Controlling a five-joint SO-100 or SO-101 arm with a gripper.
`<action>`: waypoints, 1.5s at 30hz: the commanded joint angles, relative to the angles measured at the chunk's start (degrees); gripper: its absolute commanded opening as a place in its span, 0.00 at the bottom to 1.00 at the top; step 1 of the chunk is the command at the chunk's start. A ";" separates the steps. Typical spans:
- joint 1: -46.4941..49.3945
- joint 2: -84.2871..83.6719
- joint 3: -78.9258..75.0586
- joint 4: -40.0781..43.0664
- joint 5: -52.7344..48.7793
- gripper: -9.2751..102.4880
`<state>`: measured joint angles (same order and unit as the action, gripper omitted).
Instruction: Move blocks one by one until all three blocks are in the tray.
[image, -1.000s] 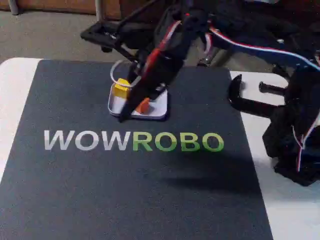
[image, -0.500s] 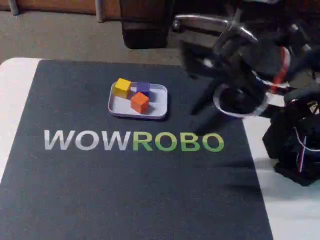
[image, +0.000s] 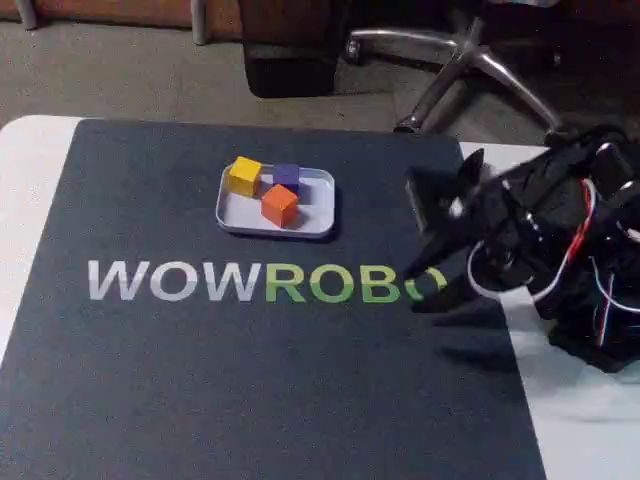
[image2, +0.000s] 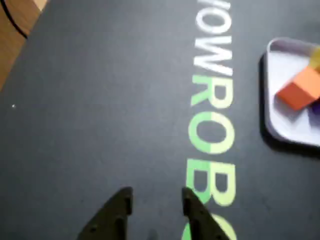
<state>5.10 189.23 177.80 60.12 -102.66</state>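
You had all three small matte cubes in the shallow pale lavender-white tray (image: 322, 205) at this point: yellow cube (image: 244, 176) at the tray's far-left corner in the fixed view, purple cube (image: 287, 177) just beside it on the right, orange cube (image: 280, 205) in front of the purple one and touching it, turned slightly off square. They sat bunched toward one end, which left bare floor on the tray's right side. My read is that each drop was aimed at the same spot.

Your black two-finger gripper (image: 428, 272) was well apart from the tray, over the right end of the dark mat (image: 150, 380), covering the last letter of the WOWROBO logo (image: 265, 282). In the wrist view the gripper (image2: 156, 197) had its jaws parted with bare mat between them and nothing held. The orange cube (image2: 299, 89) and the tray rim (image2: 263, 90) sat at that view's right edge.

The arm was blurred in the fixed view, so the exact pose is hard to read. I'd judge the task complete; with nothing left outside the tray, the empty parted jaws were still closing as the arm moved to its rest pose.
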 joint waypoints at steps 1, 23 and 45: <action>0.26 0.35 3.60 -0.18 -4.66 0.15; -1.76 0.35 3.87 13.45 -0.44 0.04; -0.70 0.35 3.87 13.45 -0.44 0.04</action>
<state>4.22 189.58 182.02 73.12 -103.27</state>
